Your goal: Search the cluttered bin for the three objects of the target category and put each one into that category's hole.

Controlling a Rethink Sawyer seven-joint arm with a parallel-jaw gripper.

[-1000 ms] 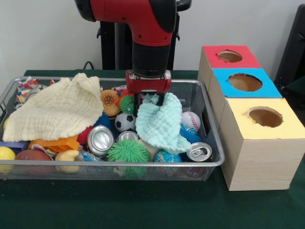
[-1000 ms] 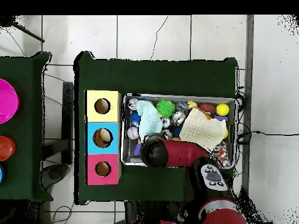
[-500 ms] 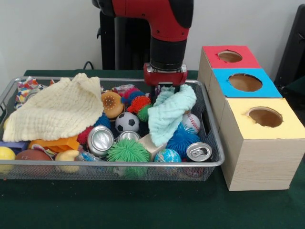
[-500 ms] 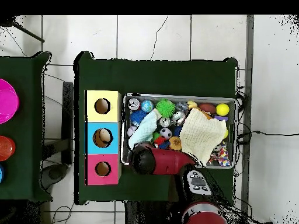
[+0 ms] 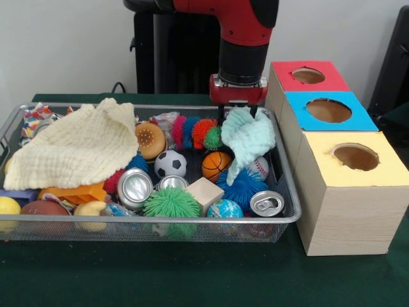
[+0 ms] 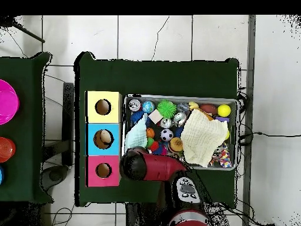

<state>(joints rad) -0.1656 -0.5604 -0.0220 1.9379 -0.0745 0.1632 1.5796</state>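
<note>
The wire mesh bin holds mixed toys and cloths; it also shows in the overhead view. My gripper is at the bin's far right, by the boxes, shut on a mint green cloth that hangs from it over the toys. In the overhead view the cloth lies at the bin's left end and the arm covers the gripper. The red-surround hole is on the farthest box, to the right of the gripper; it also shows in the overhead view. No striped orange or tan plush animal shows.
A cream cloth covers the bin's left half. Uncovered are a small basketball, a soccer ball, a wooden block, three cans and spiky balls. Blue-surround and yellow-surround holes stand nearer.
My gripper has moved right along the bin's far side, dragging the mint cloth with it. The basketball, the wooden block and a blue spiky ball are now uncovered.
</note>
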